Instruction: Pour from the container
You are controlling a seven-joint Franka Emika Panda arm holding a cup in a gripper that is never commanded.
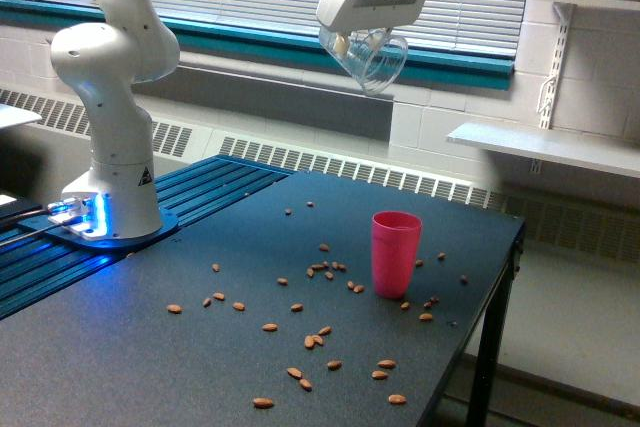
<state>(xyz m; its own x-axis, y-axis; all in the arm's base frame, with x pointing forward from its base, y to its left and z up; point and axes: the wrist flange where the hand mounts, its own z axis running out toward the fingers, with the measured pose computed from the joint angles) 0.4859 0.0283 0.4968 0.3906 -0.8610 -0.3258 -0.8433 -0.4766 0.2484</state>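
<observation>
1. Clear, thin-walled plastic container (372,62) with wide mouth, glossy; held high at about 12 o'clock above the pink cup (395,254), well apart, tilted.
2. White smooth gripper (362,44) closed on the container's upper part; contents probably none, hard to tell through glare.
3. Arm base (108,209) at 9 o'clock, with blue light.
4. Opaque pink cup upright on the matte black table (120,357).
5. Small brown almonds (314,340) scattered around the cup, mostly from 6 to 9 o'clock.
</observation>
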